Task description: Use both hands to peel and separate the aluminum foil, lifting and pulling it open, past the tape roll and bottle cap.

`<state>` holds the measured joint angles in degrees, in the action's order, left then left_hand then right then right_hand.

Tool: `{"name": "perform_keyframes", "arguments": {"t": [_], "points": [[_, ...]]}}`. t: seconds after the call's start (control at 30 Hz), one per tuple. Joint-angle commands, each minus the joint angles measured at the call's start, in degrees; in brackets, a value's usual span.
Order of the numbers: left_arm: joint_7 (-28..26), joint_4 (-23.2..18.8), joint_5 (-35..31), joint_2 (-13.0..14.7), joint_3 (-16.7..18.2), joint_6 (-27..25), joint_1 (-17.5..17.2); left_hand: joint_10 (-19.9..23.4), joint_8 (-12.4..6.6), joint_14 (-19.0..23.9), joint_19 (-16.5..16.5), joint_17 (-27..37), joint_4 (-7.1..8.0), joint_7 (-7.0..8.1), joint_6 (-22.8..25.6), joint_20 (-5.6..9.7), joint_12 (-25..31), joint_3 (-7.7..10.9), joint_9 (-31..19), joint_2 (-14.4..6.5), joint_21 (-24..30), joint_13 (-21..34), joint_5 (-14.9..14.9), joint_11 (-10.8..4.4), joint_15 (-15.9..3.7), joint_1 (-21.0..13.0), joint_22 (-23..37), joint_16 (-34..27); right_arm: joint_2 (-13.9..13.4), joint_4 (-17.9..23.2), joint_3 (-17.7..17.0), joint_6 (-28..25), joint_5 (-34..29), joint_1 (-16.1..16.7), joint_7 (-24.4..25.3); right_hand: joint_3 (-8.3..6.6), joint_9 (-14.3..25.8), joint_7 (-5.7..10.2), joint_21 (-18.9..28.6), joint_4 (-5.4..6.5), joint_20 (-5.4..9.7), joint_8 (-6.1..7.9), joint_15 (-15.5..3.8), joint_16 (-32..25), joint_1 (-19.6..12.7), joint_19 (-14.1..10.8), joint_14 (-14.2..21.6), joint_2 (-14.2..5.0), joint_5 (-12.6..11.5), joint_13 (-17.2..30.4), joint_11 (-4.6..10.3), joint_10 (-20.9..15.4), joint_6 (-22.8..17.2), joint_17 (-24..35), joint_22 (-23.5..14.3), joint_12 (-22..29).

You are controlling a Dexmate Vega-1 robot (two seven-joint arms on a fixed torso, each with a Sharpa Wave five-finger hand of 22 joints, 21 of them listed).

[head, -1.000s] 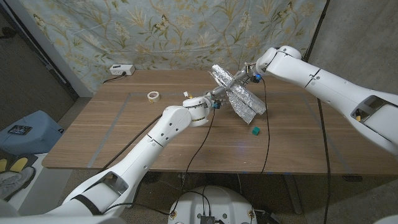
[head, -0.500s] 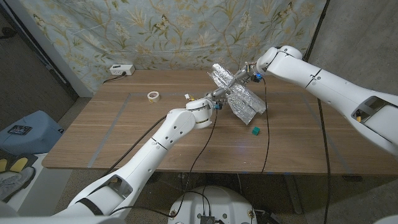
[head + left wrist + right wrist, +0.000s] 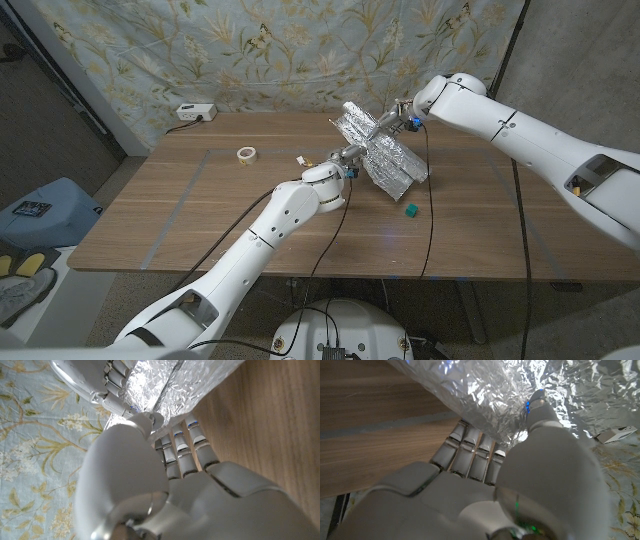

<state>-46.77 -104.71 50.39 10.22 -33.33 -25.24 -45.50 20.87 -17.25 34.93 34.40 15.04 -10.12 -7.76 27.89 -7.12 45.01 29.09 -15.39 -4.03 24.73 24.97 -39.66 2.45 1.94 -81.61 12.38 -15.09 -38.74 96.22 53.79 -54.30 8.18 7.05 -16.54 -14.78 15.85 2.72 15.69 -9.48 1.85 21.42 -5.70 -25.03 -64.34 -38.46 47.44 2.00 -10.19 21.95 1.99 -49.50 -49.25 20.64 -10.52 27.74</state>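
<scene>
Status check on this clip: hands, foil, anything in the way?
Left hand and right hand both grip the aluminum foil, held off the table. Tape roll and green bottle cap lie apart, clear.

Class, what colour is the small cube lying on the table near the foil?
Green, or teal. The cube shows best in the head view, on the wood just in front of the foil.

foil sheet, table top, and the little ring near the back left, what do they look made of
Foil sheet: thin metal foil, likely aluminum; shiny silver, densely crinkled, catching bright glints. Table: wood or wood-look laminate, matte brown with lengthwise grain streaks; which of the two is unclear. Tape roll: looks like a paper-type tape, pale cream and dull, but too small to be sure.
</scene>
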Motion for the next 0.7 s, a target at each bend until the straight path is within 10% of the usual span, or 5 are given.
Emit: {"name": "perform_keyframes", "arguments": {"t": [0.03,0.7], "points": [[-1.95,1.41,-2.71,-2.30,0.48,4.24,-1.75,3.50,-1.38,4.09,3.24,0.36,0.23,0.80,3.71,1.29,1.53,0.05,-0.66,0.83,2.31,0.60,0.21,-1.57,-1.74,-0.80,0.15,-1.22,-0.20,0.48,0.30,0.04,-0.45,-0.20,-0.16,-0.81,0.30,-1.41,0.42,0.78,0.04,0.25,-3.43,-0.57,-1.30,-0.50,0.78,-6.55,-0.23,0.47,0.19,-0.92,-4.50,0.22,-0.30,0.52],[0.54,3.34,-1.77,-3.89,2.76,9.13,-2.99,10.59,-4.04,11.41,10.50,-0.78,0.93,2.27,11.26,5.69,2.82,-0.23,-1.61,2.14,7.94,1.29,-0.68,-4.57,-5.14,-0.01,-0.74,-1.54,-0.11,0.44,1.60,-1.58,-1.33,-1.09,-1.29,-0.83,0.49,-1.35,0.71,0.86,0.04,0.19,-3.41,-0.64,-1.06,-1.15,1.27,-6.99,-0.30,0.63,0.85,-2.62,-4.95,0.59,-0.32,1.43]]}}
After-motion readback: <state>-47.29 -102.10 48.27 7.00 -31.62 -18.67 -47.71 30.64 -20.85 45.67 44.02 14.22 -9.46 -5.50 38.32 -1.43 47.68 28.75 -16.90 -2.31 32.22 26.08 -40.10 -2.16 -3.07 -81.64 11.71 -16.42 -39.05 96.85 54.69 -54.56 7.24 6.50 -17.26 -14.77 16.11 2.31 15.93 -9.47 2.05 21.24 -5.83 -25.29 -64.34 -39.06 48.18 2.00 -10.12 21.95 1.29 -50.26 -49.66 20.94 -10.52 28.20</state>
